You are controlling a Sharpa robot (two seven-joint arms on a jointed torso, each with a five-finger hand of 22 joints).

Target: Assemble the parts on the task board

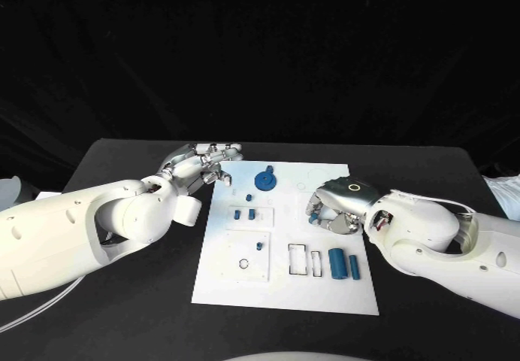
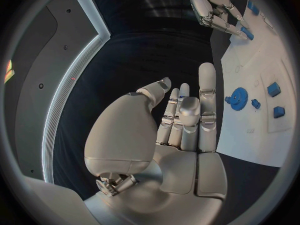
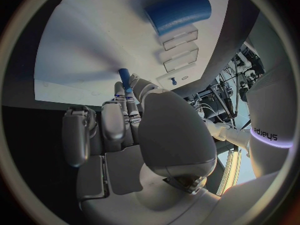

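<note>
Blue plastic: the parts look small, stiff, light and smooth, so likely slippery in metal fingers.
Board (image 1: 284,286): white plate lying flat on the black counter (image 1: 130,316).
Gear (image 1: 267,180): flat on the board's far side; best taken by its toothed rim.
Cylinders (image 1: 345,265): two side by side near the board's right edge; they may roll, so pinch across the middle.
Peg (image 3: 124,77): pinched by the right hand (image 1: 334,209), low over the board's right side.
Left hand (image 1: 203,164): empty, fingers straight and loose, beside the board's far left corner.
Blocks (image 1: 245,214): small, seated left of centre.
</note>
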